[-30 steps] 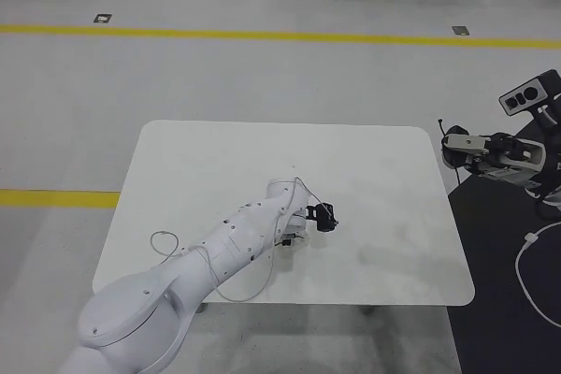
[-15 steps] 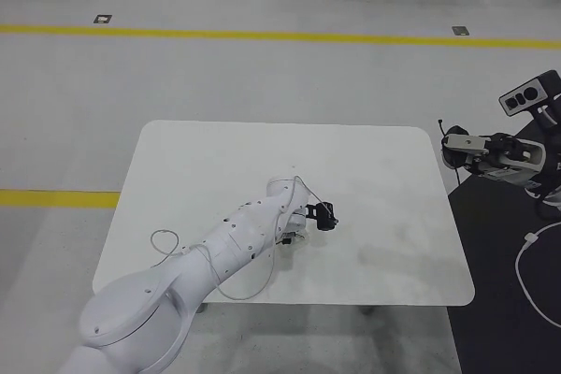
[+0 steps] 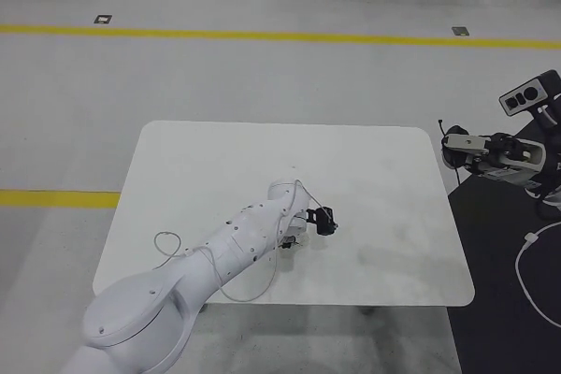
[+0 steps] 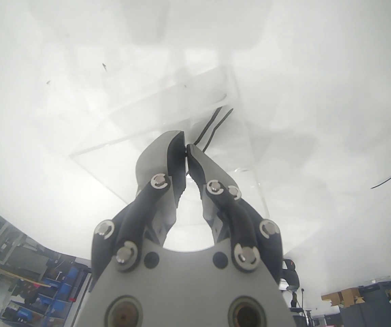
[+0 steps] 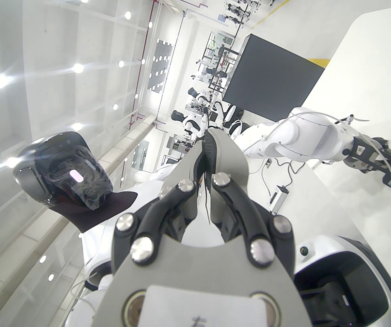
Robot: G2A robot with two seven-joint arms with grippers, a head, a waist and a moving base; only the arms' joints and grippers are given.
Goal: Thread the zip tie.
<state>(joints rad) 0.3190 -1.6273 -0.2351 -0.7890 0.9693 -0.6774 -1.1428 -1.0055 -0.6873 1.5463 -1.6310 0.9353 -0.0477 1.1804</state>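
My left gripper [image 3: 331,224] [image 4: 185,148] sits low over the middle of the white table [image 3: 374,159], its fingertips pressed together on the end of a thin black zip tie [image 4: 215,124]. That tie runs on into a clear plastic tray [image 4: 141,103]. My right gripper [image 3: 446,142] [image 5: 209,144] hangs off the table's right edge. It is shut on another black zip tie [image 5: 210,211], whose thin end [image 3: 441,125] sticks out past the fingers. The left gripper [image 5: 387,168] also appears far off in the right wrist view.
A loose black zip tie [image 4: 389,175] lies on the table beside the tray. To the right of the table are a black surface [image 3: 505,318], a white cable [image 3: 528,271] and a camera [image 3: 531,92] on my right wrist.
The left gripper has crept slightly toward the table's near edge. The right arm has kept still.
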